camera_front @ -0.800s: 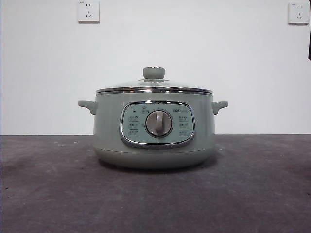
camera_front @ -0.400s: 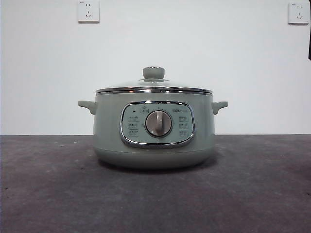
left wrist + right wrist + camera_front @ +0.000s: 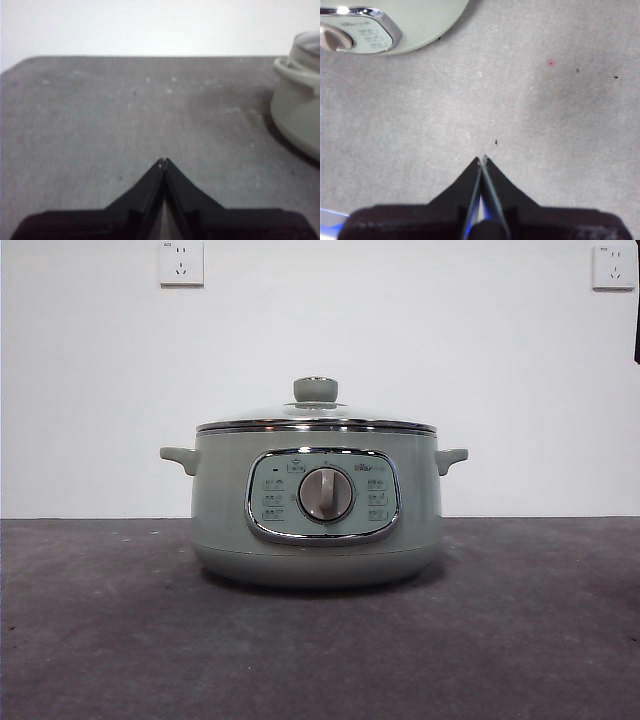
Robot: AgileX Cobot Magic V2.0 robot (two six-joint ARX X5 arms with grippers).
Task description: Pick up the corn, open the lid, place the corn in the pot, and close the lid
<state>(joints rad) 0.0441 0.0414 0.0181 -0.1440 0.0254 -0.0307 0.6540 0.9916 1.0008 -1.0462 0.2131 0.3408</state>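
Pot sits mid-table, lid seated on it | your left gripper: jaws together, over bare table beside the pot | your right gripper: jaws together, near its control panel

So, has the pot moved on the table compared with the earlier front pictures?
No. The pot stands at the same place under the wall sockets, with the lid on it.

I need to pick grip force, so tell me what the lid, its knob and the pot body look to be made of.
The lid: a clear dome, likely glass, since the wall shows through it, ringed by a mirror-bright, probably metal, rim. The knob: opaque pale green with a soft sheen, perhaps plastic. The pot: smooth, satin pale green, either plastic or coated metal; the look leaves that open.
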